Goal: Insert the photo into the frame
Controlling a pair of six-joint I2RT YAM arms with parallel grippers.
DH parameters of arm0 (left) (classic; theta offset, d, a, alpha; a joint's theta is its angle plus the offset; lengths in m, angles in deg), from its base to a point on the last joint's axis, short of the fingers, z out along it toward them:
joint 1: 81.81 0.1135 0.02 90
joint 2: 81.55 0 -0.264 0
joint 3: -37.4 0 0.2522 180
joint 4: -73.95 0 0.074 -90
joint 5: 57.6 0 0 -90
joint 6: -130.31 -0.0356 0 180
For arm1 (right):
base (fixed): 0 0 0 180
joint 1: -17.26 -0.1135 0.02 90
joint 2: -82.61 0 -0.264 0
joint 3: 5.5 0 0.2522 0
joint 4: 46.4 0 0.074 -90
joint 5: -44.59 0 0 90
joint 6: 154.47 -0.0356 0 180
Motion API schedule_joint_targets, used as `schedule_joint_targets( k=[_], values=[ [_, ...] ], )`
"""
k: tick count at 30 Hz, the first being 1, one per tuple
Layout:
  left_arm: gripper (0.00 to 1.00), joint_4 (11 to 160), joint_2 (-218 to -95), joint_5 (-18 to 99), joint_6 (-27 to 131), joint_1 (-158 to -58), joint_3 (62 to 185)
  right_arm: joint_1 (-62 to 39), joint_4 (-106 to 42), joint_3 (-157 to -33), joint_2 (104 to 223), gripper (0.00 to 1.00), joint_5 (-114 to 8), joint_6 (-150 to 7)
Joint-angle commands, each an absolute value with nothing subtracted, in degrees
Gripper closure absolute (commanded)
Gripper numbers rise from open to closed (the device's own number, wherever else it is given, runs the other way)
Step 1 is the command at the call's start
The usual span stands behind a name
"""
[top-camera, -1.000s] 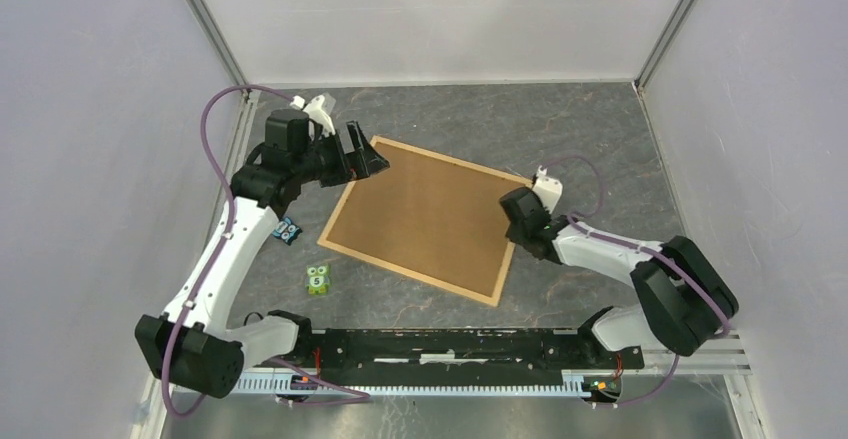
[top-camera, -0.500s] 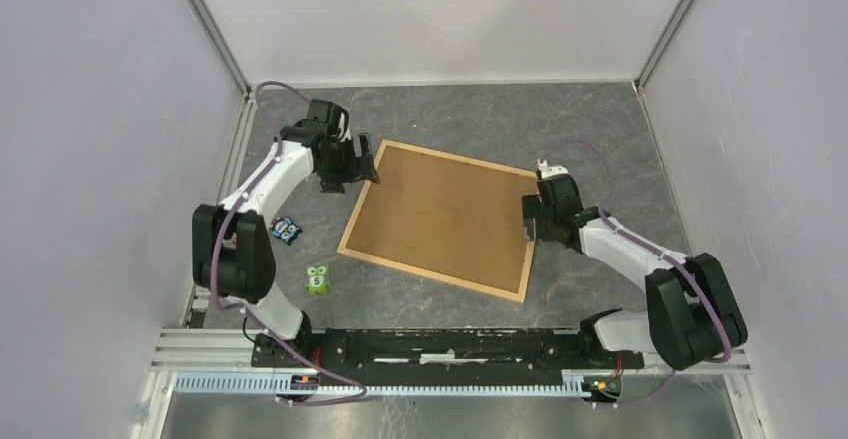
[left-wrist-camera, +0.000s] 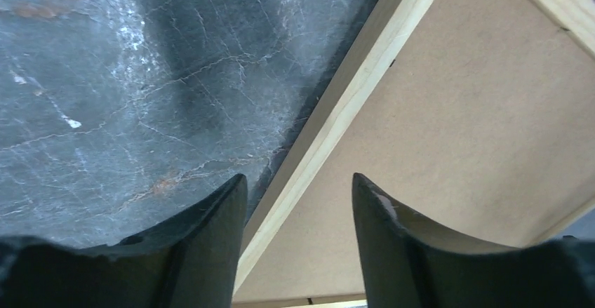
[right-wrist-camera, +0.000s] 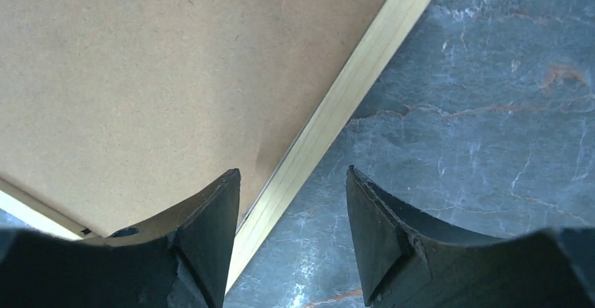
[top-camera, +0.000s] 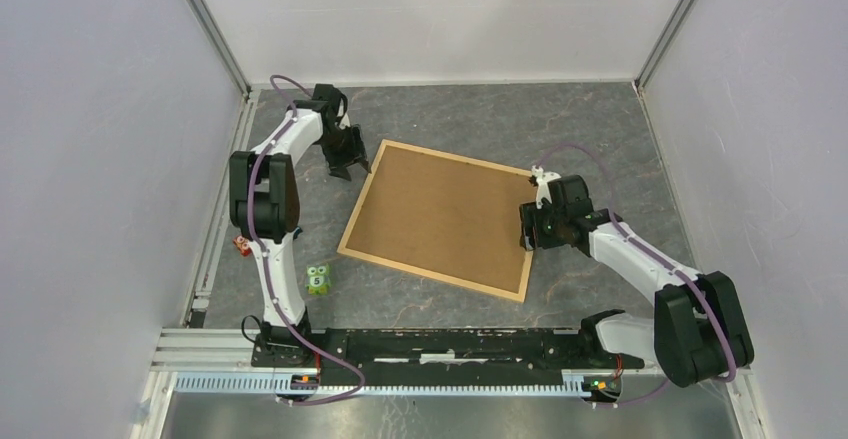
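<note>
Frame (top-camera: pixel 432 273) lies flat mid-table, rotated a bit off square. The only thing seen inside it is the brown backing board (top-camera: pixel 440 214), sitting within the 4 light wood strips and filling the opening. Photo: can't tell where it is, no view shows it.

Left gripper (top-camera: pixel 352 167) is at the frame's far-left corner. In the wrist view its 2 fingers (left-wrist-camera: pixel 210 245) are part-open and straddle the left strip, 1 over the table and 1 over the board. There is a gap on both sides and nothing is clamped.

Right gripper (top-camera: pixel 528 234) is at the right strip. It is set the same way: jaws part-open across the strip, 1 finger over the board, 1 over the table, gripping nothing.

Table (top-camera: pixel 480 119) is dark grey with a marble pattern. A small green toy marked 5 (top-camera: pixel 318 279) sits near the frame's near-left corner, well apart from it. A small red item (top-camera: pixel 242 247) is by the left arm. An aluminium rail (top-camera: pixel 450 384) runs along the near edge. Plain pale walls on 3 sides.
</note>
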State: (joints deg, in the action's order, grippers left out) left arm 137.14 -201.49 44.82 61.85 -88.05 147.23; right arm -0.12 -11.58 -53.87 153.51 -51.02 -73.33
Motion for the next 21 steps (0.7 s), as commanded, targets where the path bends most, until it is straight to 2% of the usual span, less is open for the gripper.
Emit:
schedule_joint_targets(
  k=[1, 5, 10, 21],
  values=[
    [0.4, 138.1, -203.1, 47.4, 58.8, -88.4, 148.9, 2.3, -12.6, -51.7, 150.7, 0.38, -56.2, -76.4],
    [0.46, 137.3, -204.7, 49.9, 60.1, -88.7, 147.5, 3.0, -11.1, -51.1, 152.9, 0.43, -59.1, -77.2],
    [0.46, 136.2, -204.1, 47.9, 61.3, -89.5, 146.3, 3.4, -9.0, -51.0, 152.7, 0.49, -57.7, -77.1],
    [0.49, 135.9, -204.2, 47.0, 62.8, -89.5, 145.3, 4.0, -6.8, -50.4, 149.5, 0.56, -56.6, -78.2]
  ],
)
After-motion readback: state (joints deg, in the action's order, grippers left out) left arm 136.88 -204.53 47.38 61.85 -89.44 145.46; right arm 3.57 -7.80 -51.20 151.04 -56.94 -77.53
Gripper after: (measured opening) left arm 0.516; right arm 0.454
